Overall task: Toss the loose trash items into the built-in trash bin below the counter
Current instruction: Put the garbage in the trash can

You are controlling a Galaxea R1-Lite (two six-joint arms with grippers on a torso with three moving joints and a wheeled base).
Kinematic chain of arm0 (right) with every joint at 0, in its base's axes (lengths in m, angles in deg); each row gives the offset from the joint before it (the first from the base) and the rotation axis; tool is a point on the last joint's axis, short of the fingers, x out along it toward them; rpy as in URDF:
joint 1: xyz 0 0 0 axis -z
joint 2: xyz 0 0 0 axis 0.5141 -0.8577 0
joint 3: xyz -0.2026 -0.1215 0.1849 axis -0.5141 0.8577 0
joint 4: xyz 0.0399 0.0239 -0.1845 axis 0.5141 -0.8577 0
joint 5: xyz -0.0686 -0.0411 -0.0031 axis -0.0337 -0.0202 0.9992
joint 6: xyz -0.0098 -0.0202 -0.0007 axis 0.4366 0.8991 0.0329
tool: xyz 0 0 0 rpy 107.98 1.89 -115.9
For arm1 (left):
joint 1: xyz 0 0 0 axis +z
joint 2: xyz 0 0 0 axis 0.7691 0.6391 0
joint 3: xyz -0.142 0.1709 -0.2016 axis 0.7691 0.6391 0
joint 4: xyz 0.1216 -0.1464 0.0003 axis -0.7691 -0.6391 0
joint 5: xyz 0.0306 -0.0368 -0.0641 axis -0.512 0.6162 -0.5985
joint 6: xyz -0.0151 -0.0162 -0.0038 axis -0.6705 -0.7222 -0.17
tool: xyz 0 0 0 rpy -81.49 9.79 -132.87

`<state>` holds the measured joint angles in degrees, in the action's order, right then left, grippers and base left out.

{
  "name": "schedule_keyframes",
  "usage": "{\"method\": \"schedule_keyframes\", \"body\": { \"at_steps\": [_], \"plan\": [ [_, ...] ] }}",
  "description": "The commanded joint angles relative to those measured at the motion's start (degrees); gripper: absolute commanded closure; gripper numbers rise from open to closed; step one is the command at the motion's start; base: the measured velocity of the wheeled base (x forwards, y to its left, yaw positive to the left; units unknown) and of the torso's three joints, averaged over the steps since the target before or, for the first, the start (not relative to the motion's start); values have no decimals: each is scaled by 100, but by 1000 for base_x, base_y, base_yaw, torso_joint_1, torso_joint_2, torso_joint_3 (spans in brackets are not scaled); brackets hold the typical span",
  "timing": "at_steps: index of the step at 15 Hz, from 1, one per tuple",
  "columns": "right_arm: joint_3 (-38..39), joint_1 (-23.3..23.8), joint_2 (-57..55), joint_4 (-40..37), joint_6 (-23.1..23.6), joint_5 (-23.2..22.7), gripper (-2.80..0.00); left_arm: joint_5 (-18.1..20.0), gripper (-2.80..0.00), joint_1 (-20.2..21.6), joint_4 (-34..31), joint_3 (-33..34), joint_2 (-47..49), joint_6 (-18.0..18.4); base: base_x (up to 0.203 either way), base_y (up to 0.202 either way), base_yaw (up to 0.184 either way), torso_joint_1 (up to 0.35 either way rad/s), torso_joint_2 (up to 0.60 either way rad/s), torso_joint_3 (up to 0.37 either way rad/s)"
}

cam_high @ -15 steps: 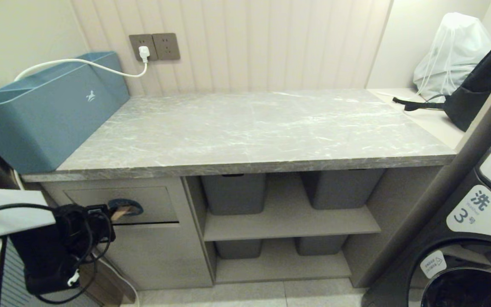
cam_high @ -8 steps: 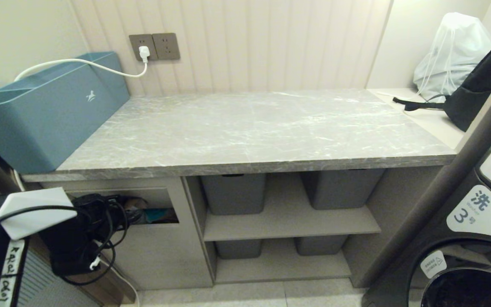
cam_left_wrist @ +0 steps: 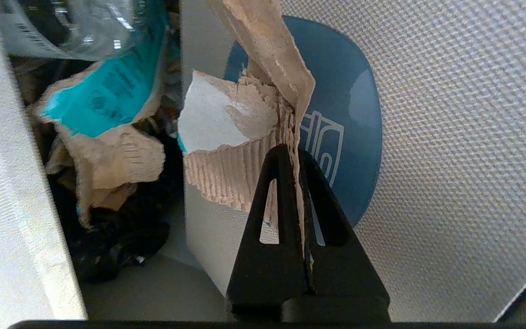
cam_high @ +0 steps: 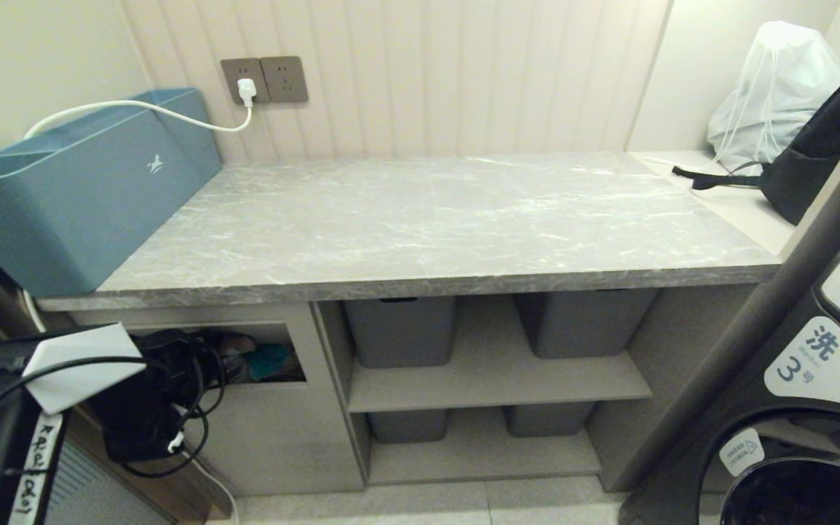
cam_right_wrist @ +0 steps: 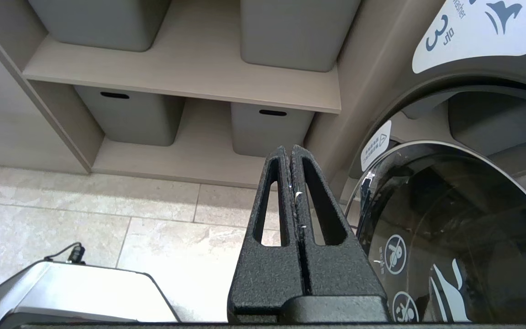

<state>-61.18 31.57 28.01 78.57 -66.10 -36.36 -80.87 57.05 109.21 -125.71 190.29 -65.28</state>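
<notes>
Left hand (cam_left_wrist: 296, 153) pinches tan scrap (cam_left_wrist: 244, 151), wrist-view only.

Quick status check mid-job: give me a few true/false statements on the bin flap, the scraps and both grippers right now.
1. The left gripper is shut on the plain cardboard scrap. True.
2. The trash bin flap is closed flat. False: it is pushed inward, and the bin's inside shows in the opening.
3. The cyan-faced scrap lies on the counter. False: it is already inside the bin.
4. The right gripper holds a scrap. False: it is shut on nothing, near the washer door.
5. Grey tubs sit on the shelves under the counter. True.
</notes>
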Motion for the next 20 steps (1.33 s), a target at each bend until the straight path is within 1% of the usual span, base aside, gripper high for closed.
{"method": "schedule_keyframes", "body": {
  "at_steps": [1, 4, 5, 9, 14, 19, 20],
  "plan": [
    [0, -2, -26, 3, 5, -3, 0, -4, 0, -1, 48, -93, 105, -57, 0, 0, 0, 0, 0, 0],
    [0, 16, -104, 0, 5, -3, 0, -2, 0, -10, 48, -179, 186, -67, 0, 0, 0, 0, 0, 0],
    [0, 24, -113, -4, 5, -3, 0, -5, -280, -17, 48, -182, 208, -67, 0, 0, 0, 0, 0, 0],
    [0, 39, -154, 4, 5, -3, 0, 4, -280, -27, 65, -181, 227, -103, 0, 0, 0, 0, 0, 0],
    [0, 48, -183, -1, 5, -3, 0, -5, -280, -104, 26, -402, 318, -129, 0, 0, 0, 0, 0, 0],
    [0, 51, -192, 4, 5, -3, 0, -49, -280, -80, 13, -323, 283, -138, 0, 0, 0, 0, 0, 0],
    [0, 51, -192, -4, 5, -11, 0, -132, -280, -57, 13, -221, 246, -136, 0, 0, 0, 0, 0, 0]
  ]
}}
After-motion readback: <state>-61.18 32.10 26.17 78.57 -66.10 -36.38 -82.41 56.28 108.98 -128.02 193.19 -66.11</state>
